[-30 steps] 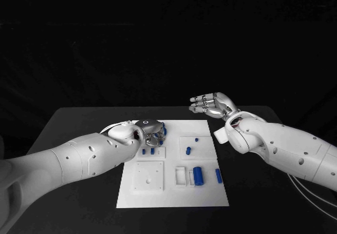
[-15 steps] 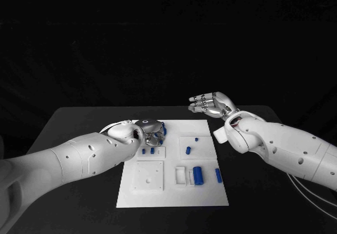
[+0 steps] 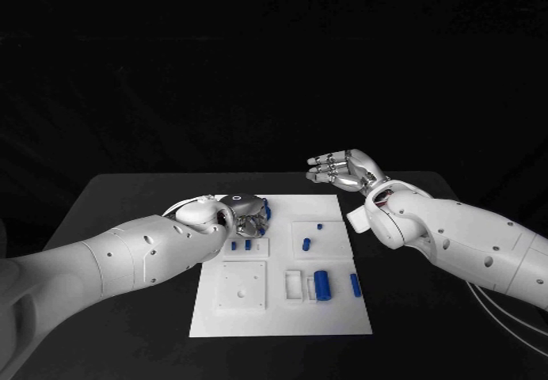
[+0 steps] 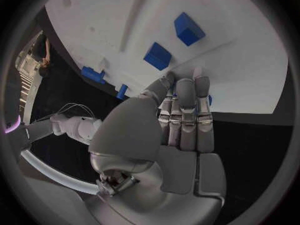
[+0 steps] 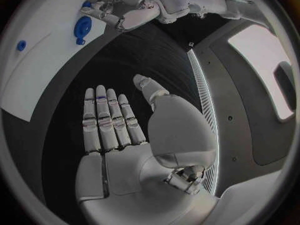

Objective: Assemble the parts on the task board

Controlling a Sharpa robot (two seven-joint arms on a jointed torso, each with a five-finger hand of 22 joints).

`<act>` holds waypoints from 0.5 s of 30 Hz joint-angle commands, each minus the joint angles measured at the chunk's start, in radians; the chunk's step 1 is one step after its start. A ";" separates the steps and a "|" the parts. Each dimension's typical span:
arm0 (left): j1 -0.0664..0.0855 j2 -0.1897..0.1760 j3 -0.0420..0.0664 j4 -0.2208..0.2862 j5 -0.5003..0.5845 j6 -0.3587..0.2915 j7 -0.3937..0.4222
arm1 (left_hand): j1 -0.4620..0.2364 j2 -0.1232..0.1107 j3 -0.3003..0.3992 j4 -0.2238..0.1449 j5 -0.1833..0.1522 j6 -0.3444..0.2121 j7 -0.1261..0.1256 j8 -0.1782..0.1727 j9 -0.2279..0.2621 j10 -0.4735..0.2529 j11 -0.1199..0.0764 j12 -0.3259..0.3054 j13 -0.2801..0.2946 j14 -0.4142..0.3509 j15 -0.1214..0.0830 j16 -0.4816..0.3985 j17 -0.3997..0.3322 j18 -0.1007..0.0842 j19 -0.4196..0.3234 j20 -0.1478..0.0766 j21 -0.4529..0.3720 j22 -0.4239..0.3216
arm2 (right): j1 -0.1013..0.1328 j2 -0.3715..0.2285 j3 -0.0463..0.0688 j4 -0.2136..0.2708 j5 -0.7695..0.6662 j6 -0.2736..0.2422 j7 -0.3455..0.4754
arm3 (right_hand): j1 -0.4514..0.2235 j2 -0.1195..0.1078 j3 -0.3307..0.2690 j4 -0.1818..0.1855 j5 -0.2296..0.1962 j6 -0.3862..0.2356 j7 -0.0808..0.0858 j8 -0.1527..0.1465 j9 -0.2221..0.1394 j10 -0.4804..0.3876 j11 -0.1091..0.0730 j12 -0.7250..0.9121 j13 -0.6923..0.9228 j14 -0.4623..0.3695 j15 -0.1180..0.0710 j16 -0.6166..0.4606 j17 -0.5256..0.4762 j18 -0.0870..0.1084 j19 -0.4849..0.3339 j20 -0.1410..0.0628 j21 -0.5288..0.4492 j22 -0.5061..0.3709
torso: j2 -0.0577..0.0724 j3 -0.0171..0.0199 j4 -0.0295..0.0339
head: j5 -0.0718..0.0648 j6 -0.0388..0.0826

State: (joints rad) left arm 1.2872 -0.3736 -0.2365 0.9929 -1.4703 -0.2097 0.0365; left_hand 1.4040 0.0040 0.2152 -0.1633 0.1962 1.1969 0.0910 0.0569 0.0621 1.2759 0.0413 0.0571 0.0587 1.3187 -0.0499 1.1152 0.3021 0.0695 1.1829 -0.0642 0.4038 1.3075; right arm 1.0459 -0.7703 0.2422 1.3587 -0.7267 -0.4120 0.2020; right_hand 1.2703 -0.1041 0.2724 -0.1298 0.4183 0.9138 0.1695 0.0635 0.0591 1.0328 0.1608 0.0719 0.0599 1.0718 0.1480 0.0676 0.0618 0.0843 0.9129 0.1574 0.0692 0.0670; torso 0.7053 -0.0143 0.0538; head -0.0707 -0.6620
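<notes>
Nothing moved: left hand [image 3: 243, 215] fingers [image 4: 186, 110] down on task board [image 3: 331, 317], grasp unclear; right hand [image 3: 346, 169] empty, spread.

Left robot hand [image 3: 243, 215] covers task board [image 3: 286, 317] far-left corner; blue part [image 3: 266, 209] under fingers mostly hidden; grasp unclear.

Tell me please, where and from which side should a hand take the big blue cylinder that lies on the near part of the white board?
Probably from above, pinching the middle of the blue cylinder across its round sides. It lies flat on the task board, long axis running away from the robot, with a white block close on one side and a slim blue piece on the other, so fingers must slip into those narrow gaps.
</notes>
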 commanded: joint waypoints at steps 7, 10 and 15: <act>-0.007 -0.004 -0.003 0.003 0.020 -0.008 0.008 | 0.001 0.019 -0.014 -0.017 0.002 0.012 0.000 0.006 0.002 0.017 -0.003 0.000 -0.001 0.018 0.001 0.006 0.000 0.010 -0.001 -0.002 0.023 0.023 | 0.000 0.002 0.001 -0.003 -0.019 0.012 0.017 | -0.010 0.003 0.013 -0.005 0.004 0.008 -0.001 -0.005 0.000 -0.004 -0.003 -0.004 -0.001 -0.006 0.001 -0.005 -0.001 -0.001 -0.002 -0.001 0.000 -0.002 | 0.000 -0.0004 -0.0006 | 0.001 0.003; -0.007 -0.011 -0.002 0.008 0.032 -0.019 0.009 | -0.001 0.022 -0.016 -0.018 0.002 0.014 0.000 0.006 0.002 0.021 -0.004 0.000 -0.001 0.019 0.002 0.006 0.000 0.011 -0.001 -0.002 0.026 0.023 | 0.000 0.002 0.001 -0.004 -0.020 0.012 0.017 | -0.010 0.003 0.013 -0.005 0.004 0.008 -0.001 -0.005 0.000 -0.004 -0.003 -0.004 -0.001 -0.006 0.001 -0.005 -0.001 -0.001 -0.002 -0.001 0.000 -0.002 | 0.000 -0.0007 -0.0007 | 0.001 0.006; -0.007 -0.032 0.004 0.027 0.063 -0.032 0.010 | -0.005 0.025 -0.021 -0.017 -0.002 0.015 0.000 0.006 0.002 0.022 -0.004 0.000 -0.001 0.021 0.003 0.007 0.000 0.012 0.001 -0.001 0.028 0.021 | 0.000 0.003 0.001 -0.010 -0.020 0.013 0.017 | -0.012 0.003 0.015 -0.007 0.006 0.009 -0.001 -0.005 0.000 -0.005 -0.003 -0.004 -0.001 -0.006 0.001 -0.005 -0.001 -0.001 -0.003 -0.001 0.001 -0.002 | -0.002 -0.0014 0.0010 | 0.001 0.009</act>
State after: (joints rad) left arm 1.2825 -0.4036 -0.2323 1.0130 -1.4404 -0.2297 0.0397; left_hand 1.3972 0.0212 0.2007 -0.1780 0.1960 1.2041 0.0911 0.0606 0.0630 1.2939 0.0375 0.0571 0.0584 1.3349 -0.0480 1.1192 0.3018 0.0695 1.1829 -0.0641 0.4278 1.3081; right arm 1.0457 -0.7684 0.2422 1.3494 -0.7348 -0.4120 0.2048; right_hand 1.2670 -0.1008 0.2792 -0.1366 0.4183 0.9139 0.1695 0.0635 0.0592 1.0328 0.1608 0.0719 0.0599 1.0718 0.1480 0.0676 0.0618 0.0843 0.9129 0.1573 0.0692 0.0662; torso 0.7050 -0.0150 0.0533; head -0.0695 -0.6545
